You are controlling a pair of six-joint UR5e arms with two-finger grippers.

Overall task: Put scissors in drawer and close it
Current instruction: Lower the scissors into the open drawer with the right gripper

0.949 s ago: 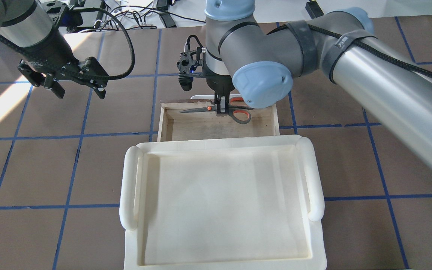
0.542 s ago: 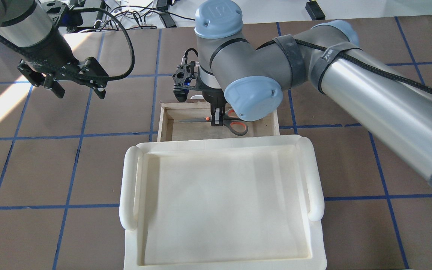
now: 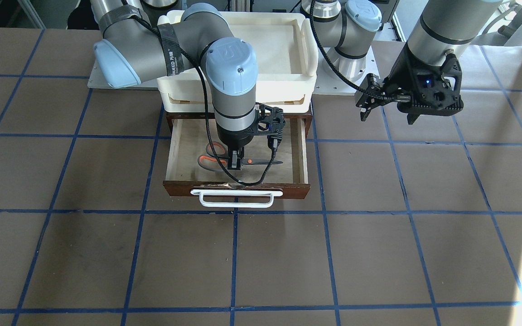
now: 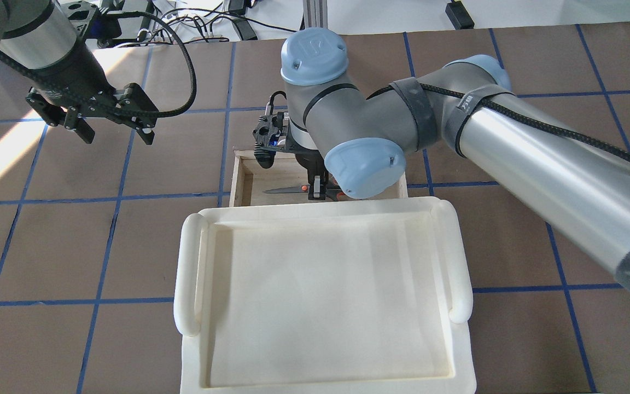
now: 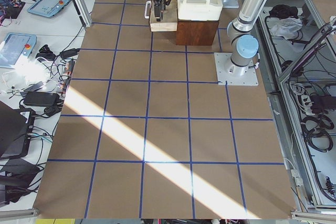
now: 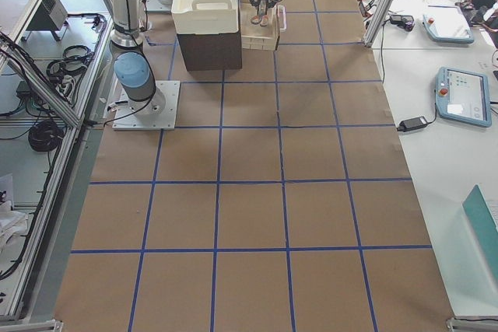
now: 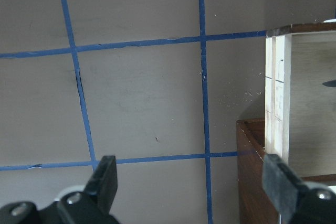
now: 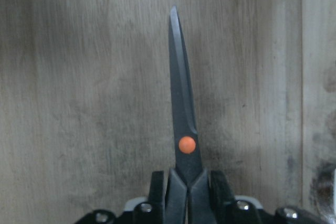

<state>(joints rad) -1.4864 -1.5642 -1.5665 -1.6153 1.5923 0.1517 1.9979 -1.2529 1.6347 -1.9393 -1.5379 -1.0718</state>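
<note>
Scissors (image 3: pixel 261 161): inside the open drawer (image 3: pixel 303 154), flat, at or just above its floor.
Right fingers (image 4: pixel 316 189): pinched on the scissors behind the pivot.
Left fingers (image 7: pixel 106 174): spread wide, empty, over the counter (image 3: pixel 379 226) beside the drawer.
Risk: a lift before letting go drags the scissors out; a propped blade could jam the drawer shutting.

Right claw (image 3: pixel 235 163) grips the grey-handled, orange-lined scissors (image 3: pixel 210 161) inside the open plywood-lined drawer (image 3: pixel 173 154). Left claw (image 3: pixel 388 116) hangs spread, well apart from the drawer.
</note>
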